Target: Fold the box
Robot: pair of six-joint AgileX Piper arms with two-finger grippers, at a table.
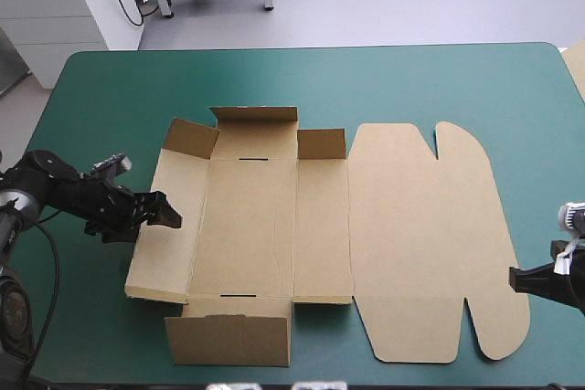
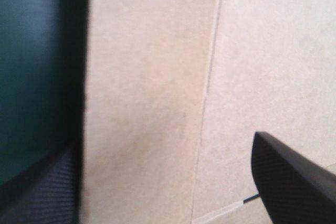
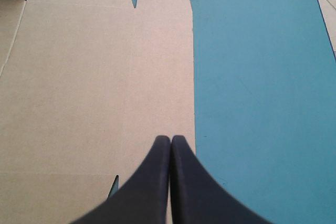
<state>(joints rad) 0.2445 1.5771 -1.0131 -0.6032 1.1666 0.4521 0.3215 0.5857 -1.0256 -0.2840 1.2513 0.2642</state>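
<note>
The brown box (image 1: 274,226) lies as a cut sheet in the middle of the teal-green table. Its far wall (image 1: 254,118) and near wall (image 1: 228,337) stand raised, and the left wall panel (image 1: 169,226) tilts up a little. The lid (image 1: 430,244) lies flat on the right. My left gripper (image 1: 166,214) is open at the left panel's outer edge. In the left wrist view the panel (image 2: 147,103) sits between the two black fingers of this gripper (image 2: 163,145). My right gripper (image 1: 516,279) is shut with nothing in it, its tip (image 3: 170,140) at the lid's right edge (image 3: 190,77).
Bare teal-green cover (image 1: 101,89) runs around the sheet on the far side and the left. A pale sheet's edge (image 1: 576,66) shows at the table's far right edge. The box's near wall stands close to the table's front edge.
</note>
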